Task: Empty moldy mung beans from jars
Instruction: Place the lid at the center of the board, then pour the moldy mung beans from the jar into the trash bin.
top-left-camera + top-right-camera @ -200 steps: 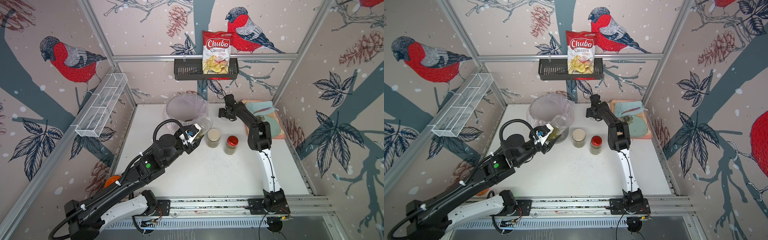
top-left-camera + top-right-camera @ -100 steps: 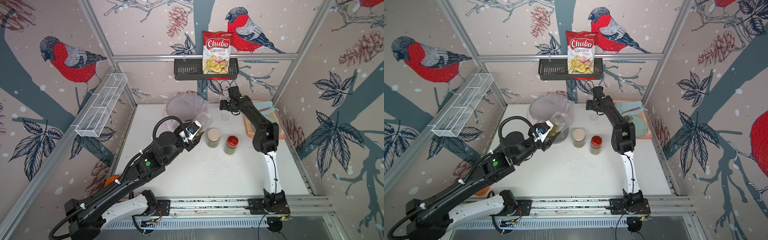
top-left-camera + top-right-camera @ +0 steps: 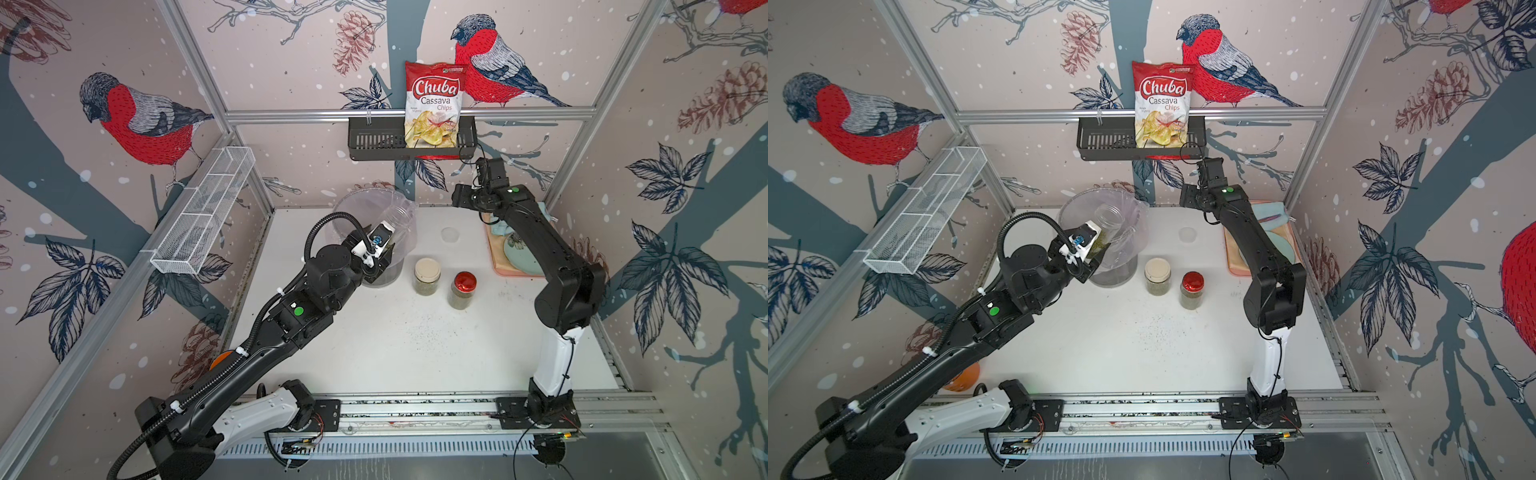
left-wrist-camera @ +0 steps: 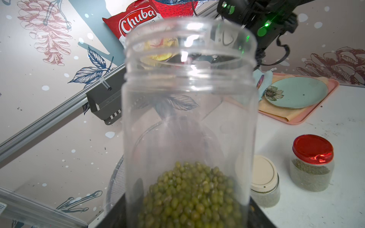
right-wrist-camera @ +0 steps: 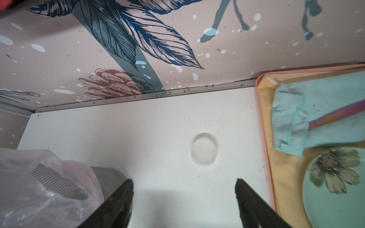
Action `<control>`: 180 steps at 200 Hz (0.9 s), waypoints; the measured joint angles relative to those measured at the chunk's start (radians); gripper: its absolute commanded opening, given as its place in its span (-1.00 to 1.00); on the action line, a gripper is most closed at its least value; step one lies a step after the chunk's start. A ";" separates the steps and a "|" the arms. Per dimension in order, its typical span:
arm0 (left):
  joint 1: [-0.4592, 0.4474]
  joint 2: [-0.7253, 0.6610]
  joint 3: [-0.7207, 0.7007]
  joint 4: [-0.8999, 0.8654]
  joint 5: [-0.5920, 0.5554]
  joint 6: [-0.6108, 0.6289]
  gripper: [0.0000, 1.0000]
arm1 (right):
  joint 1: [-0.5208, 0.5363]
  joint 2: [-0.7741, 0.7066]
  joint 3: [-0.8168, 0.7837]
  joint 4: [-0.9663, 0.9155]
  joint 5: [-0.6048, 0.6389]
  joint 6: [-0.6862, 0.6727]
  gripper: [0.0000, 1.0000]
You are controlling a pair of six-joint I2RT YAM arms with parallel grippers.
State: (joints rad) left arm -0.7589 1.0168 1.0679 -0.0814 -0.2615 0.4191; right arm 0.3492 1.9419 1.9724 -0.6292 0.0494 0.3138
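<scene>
Your left gripper [image 3: 381,249] clamps the lidless jar [image 3: 397,220], its mouth pointing one o'clock over the bin [image 3: 353,208], with the mung beans [image 4: 189,197] at its base.

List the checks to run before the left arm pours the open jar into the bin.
1. Lidless clear cylindrical jar mouth open: ok.
2. Left tool shut on the jar's base end: ok.
3. Jar mouth above grey mesh bin with clear liner: ok.
4. Green mung beans emptied: not ok, piled at the base end.
5. Right tool open, empty, clear of the jar: ok.
6. Beige-lidded jar and red-lidded jar upright: ok.
</scene>
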 measured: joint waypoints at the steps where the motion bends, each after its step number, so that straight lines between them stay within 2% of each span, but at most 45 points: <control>1: 0.001 0.001 0.001 0.000 0.000 0.000 -1.00 | 0.000 -0.006 -0.007 0.003 0.001 0.000 0.63; 41: 0.039 0.053 0.040 -0.001 -0.014 0.026 -1.00 | 0.014 -0.263 -0.342 0.150 0.008 0.029 0.64; 71: 0.084 0.082 0.056 0.001 -0.030 0.034 -1.00 | 0.013 -0.394 -0.496 0.259 -0.008 0.052 0.63; 119: 0.190 0.123 0.099 0.003 -0.029 0.069 -1.00 | 0.017 -0.505 -0.575 0.336 -0.042 0.059 0.65; 180: 0.303 0.192 0.138 0.003 -0.045 0.106 -1.00 | -0.002 -0.594 -0.620 0.360 0.005 0.055 0.66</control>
State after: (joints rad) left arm -0.4557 1.2087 1.2060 -0.0780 -0.3065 0.5247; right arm 0.3477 1.3483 1.3525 -0.2687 0.0540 0.3687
